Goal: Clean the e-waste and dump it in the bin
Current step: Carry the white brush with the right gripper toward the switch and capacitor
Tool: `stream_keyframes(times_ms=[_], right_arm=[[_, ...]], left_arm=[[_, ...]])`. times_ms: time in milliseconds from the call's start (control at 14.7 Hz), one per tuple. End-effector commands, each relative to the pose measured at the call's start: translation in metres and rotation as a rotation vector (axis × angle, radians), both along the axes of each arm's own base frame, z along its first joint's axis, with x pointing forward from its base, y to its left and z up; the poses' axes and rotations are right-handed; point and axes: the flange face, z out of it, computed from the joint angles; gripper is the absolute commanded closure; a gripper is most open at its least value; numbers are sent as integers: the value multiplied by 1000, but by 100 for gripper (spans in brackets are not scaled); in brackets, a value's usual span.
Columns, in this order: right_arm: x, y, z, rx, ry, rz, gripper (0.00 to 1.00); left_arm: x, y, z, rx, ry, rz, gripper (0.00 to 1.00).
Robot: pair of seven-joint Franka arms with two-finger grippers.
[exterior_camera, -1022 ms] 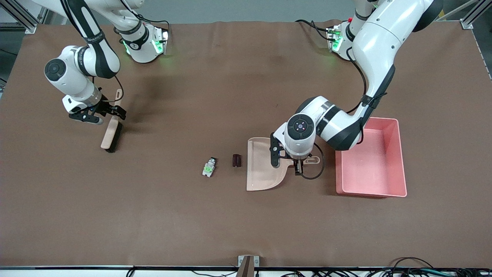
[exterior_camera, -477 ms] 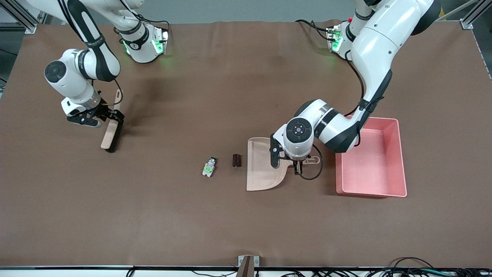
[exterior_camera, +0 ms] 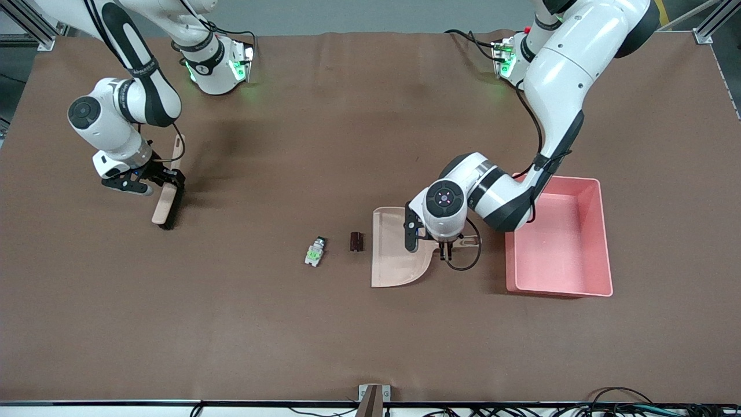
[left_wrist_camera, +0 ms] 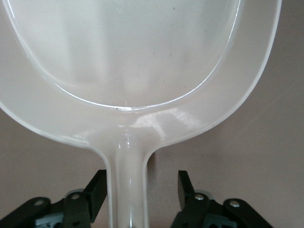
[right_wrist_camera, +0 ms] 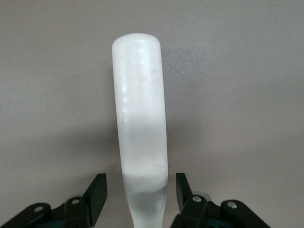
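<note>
Looking down from the front: two small, light e-waste bits [exterior_camera: 313,251] lie on the table beside a dustpan [exterior_camera: 398,255], near the pink bin [exterior_camera: 602,231]. Left wrist view: left gripper [left_wrist_camera: 141,190], fingers apart, straddles the stiff dustpan handle [left_wrist_camera: 127,190]. Right wrist view: right gripper [right_wrist_camera: 141,190], fingers apart, straddles the brush handle [right_wrist_camera: 140,128].

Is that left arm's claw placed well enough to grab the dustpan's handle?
Probably yes. The left claw straddles the dustpan handle, fingers either side with gaps showing, and nothing blocks it.
</note>
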Motion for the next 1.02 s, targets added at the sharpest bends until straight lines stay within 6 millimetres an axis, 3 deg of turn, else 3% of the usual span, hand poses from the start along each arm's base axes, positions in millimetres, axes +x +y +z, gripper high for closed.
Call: stream_keyframes(times_ms=[0, 545, 954], right_arm=[[4, -7, -2, 3, -5, -9, 41], [9, -9, -6, 2, -2, -10, 49], [8, -9, -7, 2, 0, -10, 67]], left_arm=[[4, -5, 3, -6, -26, -34, 37], [6, -4, 4, -8, -28, -62, 56], [6, -5, 5, -10, -30, -62, 62]])
